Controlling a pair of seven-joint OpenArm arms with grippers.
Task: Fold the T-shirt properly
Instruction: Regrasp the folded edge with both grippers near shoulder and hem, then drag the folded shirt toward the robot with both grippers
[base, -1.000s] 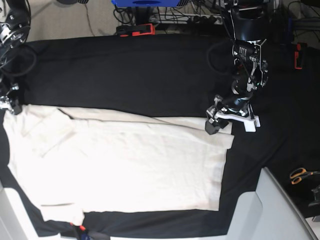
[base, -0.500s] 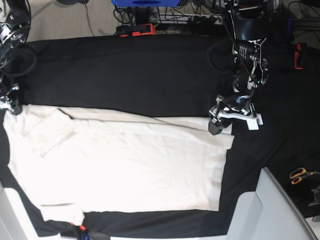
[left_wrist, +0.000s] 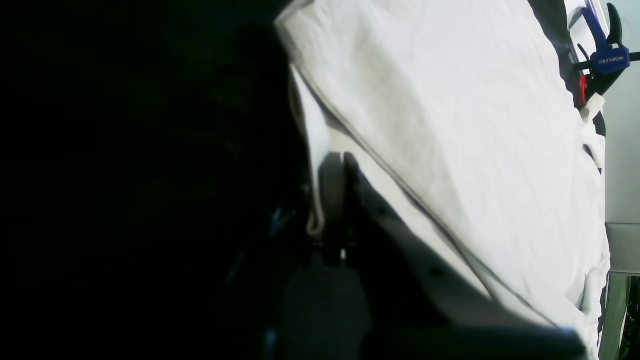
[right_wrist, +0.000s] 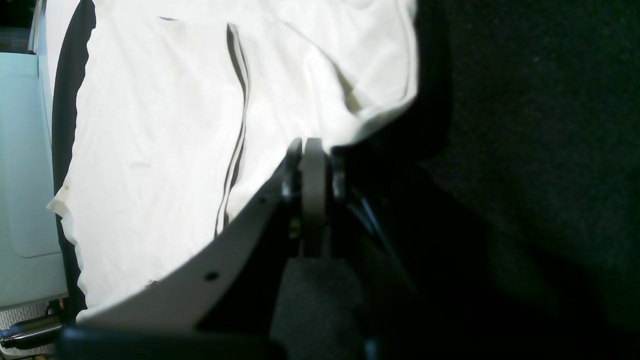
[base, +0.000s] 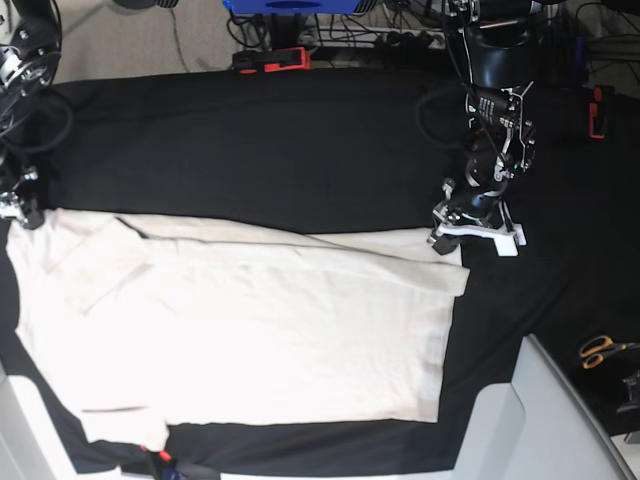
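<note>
Since a second ago the left gripper (base: 447, 236) has closed its jaws, pinching the T-shirt (base: 250, 330) at its hem corner. The right gripper (right_wrist: 314, 150) has its jaws closed on the shoulder edge. The shirt lies flat on the black cloth (base: 280, 150) covering the worktop.

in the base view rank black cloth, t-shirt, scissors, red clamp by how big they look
1. black cloth
2. T-shirt
3. red clamp and scissors: both small and look about alike, so I won't rank them.
</note>
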